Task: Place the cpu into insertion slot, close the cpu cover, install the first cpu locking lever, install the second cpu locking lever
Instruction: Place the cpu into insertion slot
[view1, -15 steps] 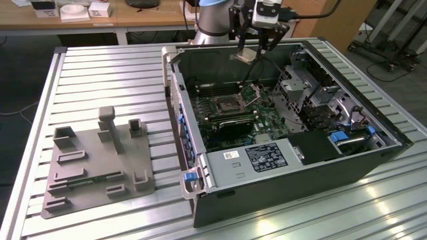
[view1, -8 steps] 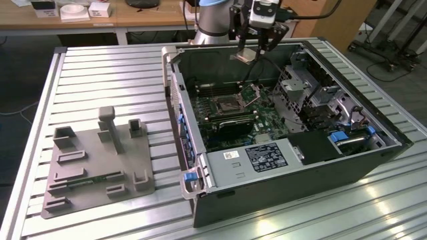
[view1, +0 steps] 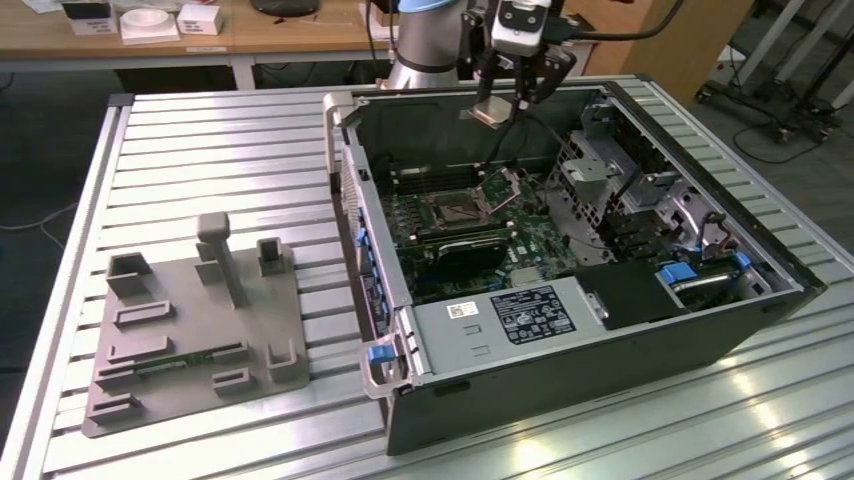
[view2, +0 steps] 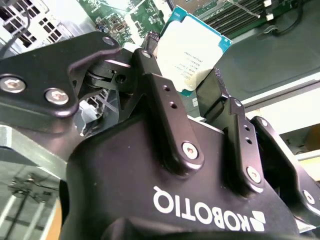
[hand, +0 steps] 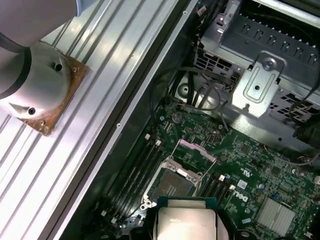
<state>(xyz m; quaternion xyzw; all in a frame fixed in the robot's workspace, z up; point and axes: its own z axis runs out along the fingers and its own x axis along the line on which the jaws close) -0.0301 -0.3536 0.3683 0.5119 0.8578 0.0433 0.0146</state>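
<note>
1. While it hangs above the open PC case (view1: 561, 395), gripper (view2: 182, 69) is clamped on the cpu (view2: 192, 50) by two edges.
2. Below on mobo (hand: 265, 165), insertion slot (hand: 172, 186) lies uncovered; cpu cover (hand: 196, 150) stands flipped up beside it.

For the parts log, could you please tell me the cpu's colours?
The cpu: pale silvery face, teal-green edge; best in the second wrist view.

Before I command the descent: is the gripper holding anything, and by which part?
The gripper holds the cpu, its fingers pinching two opposite edges and leaving the metal face bare.
</note>
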